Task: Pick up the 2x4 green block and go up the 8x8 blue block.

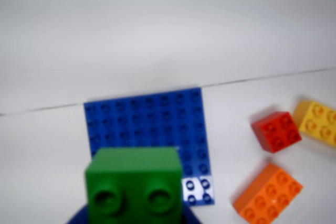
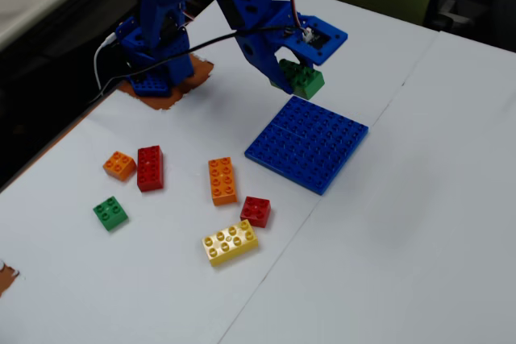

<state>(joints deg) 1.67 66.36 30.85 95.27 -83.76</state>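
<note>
My blue gripper [image 2: 295,72] is shut on the 2x4 green block [image 2: 306,80] and holds it in the air just over the far left edge of the 8x8 blue block [image 2: 310,144]. In the wrist view the green block [image 1: 135,181] fills the bottom centre, two studs of it facing the camera. It hides the near part of the blue baseplate [image 1: 147,119], which lies flat on the white table behind it. Only a dark blue sliver of the gripper [image 1: 135,220] shows under the block.
Loose bricks lie left of the baseplate in the fixed view: orange 2x4 [image 2: 222,180], red 2x2 [image 2: 255,210], yellow 2x4 [image 2: 230,242], red 2x4 [image 2: 150,167], small orange [image 2: 119,165], small green [image 2: 110,213]. The wrist view shows red [image 1: 275,131], yellow [image 1: 317,121] and orange [image 1: 268,192] at right.
</note>
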